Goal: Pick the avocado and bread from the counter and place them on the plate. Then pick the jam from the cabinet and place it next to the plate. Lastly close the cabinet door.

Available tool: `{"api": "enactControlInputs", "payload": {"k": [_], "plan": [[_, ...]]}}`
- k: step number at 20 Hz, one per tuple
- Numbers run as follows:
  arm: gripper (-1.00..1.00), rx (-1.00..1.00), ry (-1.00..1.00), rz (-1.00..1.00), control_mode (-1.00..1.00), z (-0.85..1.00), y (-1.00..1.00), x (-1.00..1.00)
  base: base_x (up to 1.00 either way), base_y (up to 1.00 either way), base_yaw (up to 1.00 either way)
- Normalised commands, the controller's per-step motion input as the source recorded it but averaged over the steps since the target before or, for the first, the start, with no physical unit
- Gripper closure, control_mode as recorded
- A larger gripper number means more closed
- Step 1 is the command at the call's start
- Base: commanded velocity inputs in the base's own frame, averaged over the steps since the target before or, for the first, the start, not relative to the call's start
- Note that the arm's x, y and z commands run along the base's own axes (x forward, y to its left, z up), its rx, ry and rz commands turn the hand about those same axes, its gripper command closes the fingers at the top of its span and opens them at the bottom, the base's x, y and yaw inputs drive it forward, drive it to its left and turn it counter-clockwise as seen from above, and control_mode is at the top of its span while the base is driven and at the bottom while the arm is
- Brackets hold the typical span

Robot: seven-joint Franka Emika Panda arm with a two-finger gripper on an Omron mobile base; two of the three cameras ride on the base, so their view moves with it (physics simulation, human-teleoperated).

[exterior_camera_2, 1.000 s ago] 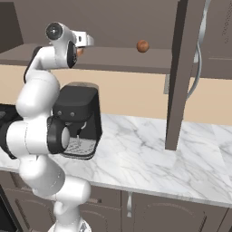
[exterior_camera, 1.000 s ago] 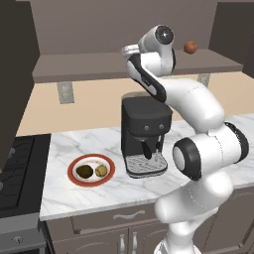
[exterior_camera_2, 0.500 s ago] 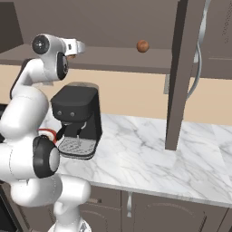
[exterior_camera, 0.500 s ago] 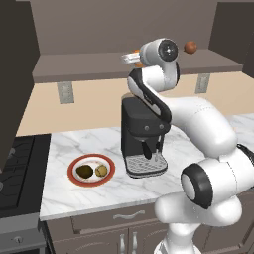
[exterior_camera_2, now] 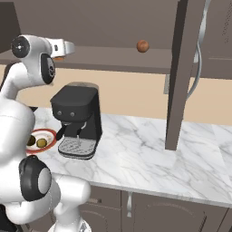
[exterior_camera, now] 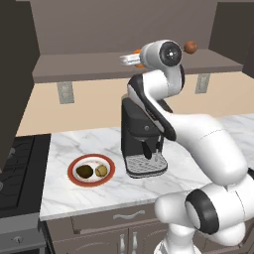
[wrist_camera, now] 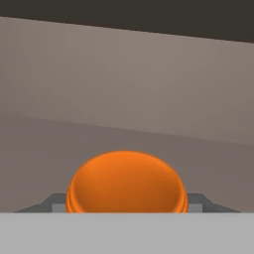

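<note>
My gripper point(wrist_camera: 126, 204) is shut on the jam point(wrist_camera: 126, 181), an orange jar that sits between the fingers and bulges up close in the hand view. The left base view shows the gripper point(exterior_camera: 127, 59) in front of the cabinet shelf point(exterior_camera: 74, 69), high above the counter point(exterior_camera: 74, 193), with a sliver of the jam point(exterior_camera: 138, 51) beside it. The red-rimmed plate point(exterior_camera: 74, 163) lies on the counter at the left. On it rest the dark avocado point(exterior_camera: 85, 171) and the tan bread point(exterior_camera: 101, 170). From the right base view the gripper point(exterior_camera_2: 68, 46) points right, above the plate point(exterior_camera_2: 49, 134).
A black coffee machine point(exterior_camera: 141, 144) stands right of the plate, under the hand. A reddish-brown ball point(exterior_camera_2: 142, 45) rests on the cabinet shelf. The open cabinet door point(exterior_camera_2: 181, 72) juts out edge-on at the right. A stove point(exterior_camera: 15, 168) borders the counter's left end.
The hand, with the jam in it, has drifted left and slightly down in front of the shelf, away from the ball. The arm's upper links have swung round.
</note>
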Motion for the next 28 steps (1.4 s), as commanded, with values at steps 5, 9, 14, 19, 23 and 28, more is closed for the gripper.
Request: {"api": "enactControlInputs", "payload": {"k": [5, 9, 14, 19, 23, 28], "plan": [[1.0, 0.0, 0.0, -0.07, -1.0, 0.08, 0.15, -0.65, 0.0, 0.0, 0.0], [1.0, 0.0, 0.02, -0.07, -1.0, 0.0, 0.15, -0.6, 0.0, 0.0, 0.0], [1.0, 0.0, 0.04, -0.07, -1.0, 0.0, 0.14, -0.52, 0.0, 0.0, 0.0], [1.0, 0.0, 0.08, -0.07, -1.0, 0.0, 0.12, -0.39, 0.0, 0.0, 0.0], [1.0, 0.0, 0.09, -0.07, -1.0, 0.0, 0.08, -0.36, 0.0, 0.0, 0.0], [1.0, 0.0, 0.07, -0.08, -1.0, 0.0, 0.06, -0.35, 0.0, 0.0, 0.0]]}}
